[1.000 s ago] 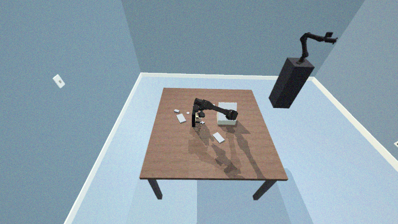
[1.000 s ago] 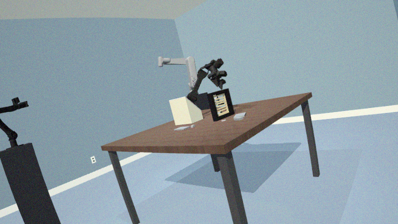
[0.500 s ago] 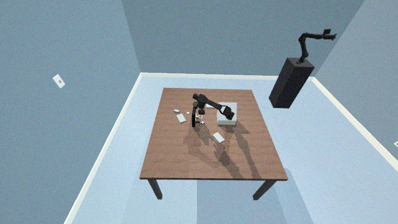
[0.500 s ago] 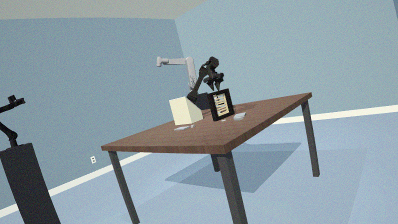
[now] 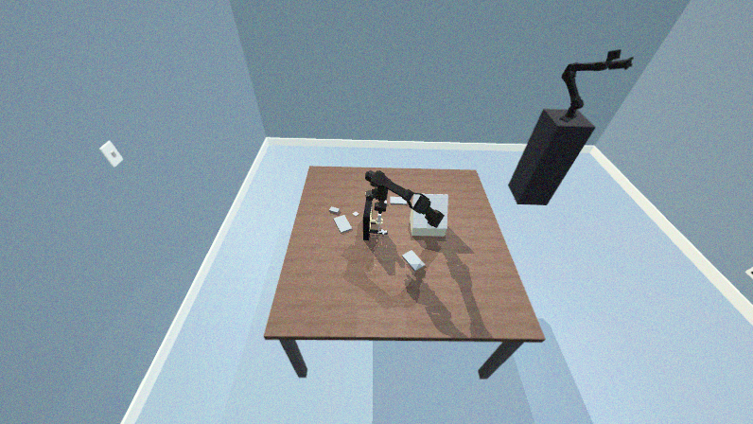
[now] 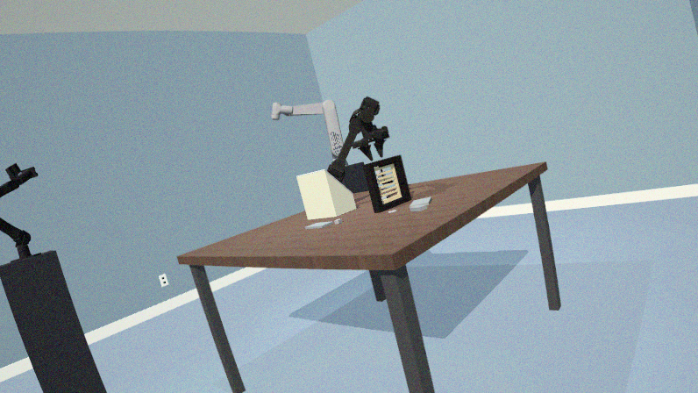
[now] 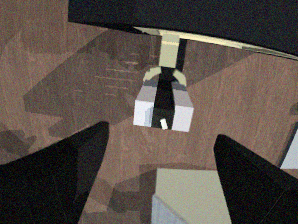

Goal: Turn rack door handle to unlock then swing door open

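The black rack frame (image 5: 366, 223) (image 6: 373, 196) (image 7: 185, 17) stands upright on the table (image 5: 316, 305) (image 6: 273, 244). Its door, with cream slats (image 6: 388, 185), looks shut; a cream edge (image 7: 215, 43) shows along the frame in the wrist view. The handle (image 7: 144, 111), two pale grey jaws with a dark gap, sticks out on a cream stem. My gripper (image 6: 375, 157) (image 7: 162, 135) is open and points down. In the wrist view its fingertips lie wide apart, left and right of the handle's outer end, touching nothing visible. In the exterior view they hang above the frame's top. The handle's height below the tips is unclear.
A large pale block (image 5: 429, 230) (image 6: 317, 197) stands by my arm's base. Pale flat pieces lie on both sides of the frame, one (image 5: 342, 223) behind it and another (image 5: 413, 259) on the handle side. A small box (image 5: 334, 210) lies behind the frame.
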You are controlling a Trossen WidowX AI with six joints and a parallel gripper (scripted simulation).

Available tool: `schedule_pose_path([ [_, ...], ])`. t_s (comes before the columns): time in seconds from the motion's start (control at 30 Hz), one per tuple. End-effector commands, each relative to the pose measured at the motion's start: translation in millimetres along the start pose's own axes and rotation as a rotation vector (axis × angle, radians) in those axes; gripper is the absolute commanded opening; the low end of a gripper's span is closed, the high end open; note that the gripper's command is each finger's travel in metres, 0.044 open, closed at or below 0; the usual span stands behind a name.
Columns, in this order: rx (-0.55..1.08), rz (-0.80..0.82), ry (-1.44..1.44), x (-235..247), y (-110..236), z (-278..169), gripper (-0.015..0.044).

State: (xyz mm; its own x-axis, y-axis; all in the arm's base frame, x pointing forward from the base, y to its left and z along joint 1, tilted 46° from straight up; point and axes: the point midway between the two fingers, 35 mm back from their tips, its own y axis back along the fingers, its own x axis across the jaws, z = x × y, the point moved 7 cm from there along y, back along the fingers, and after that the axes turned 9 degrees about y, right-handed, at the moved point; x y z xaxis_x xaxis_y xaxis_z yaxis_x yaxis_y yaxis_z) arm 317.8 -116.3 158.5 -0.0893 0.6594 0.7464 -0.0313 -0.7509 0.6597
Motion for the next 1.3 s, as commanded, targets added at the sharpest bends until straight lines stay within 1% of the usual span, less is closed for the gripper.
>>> schedule_pose_path([
  [0.0,-0.001,0.003,0.001,0.1,-2.7,2.0,0.0297],
  [1.27,0.038,-0.047,0.006,2.8,-64.7,3.6,0.0297],
])
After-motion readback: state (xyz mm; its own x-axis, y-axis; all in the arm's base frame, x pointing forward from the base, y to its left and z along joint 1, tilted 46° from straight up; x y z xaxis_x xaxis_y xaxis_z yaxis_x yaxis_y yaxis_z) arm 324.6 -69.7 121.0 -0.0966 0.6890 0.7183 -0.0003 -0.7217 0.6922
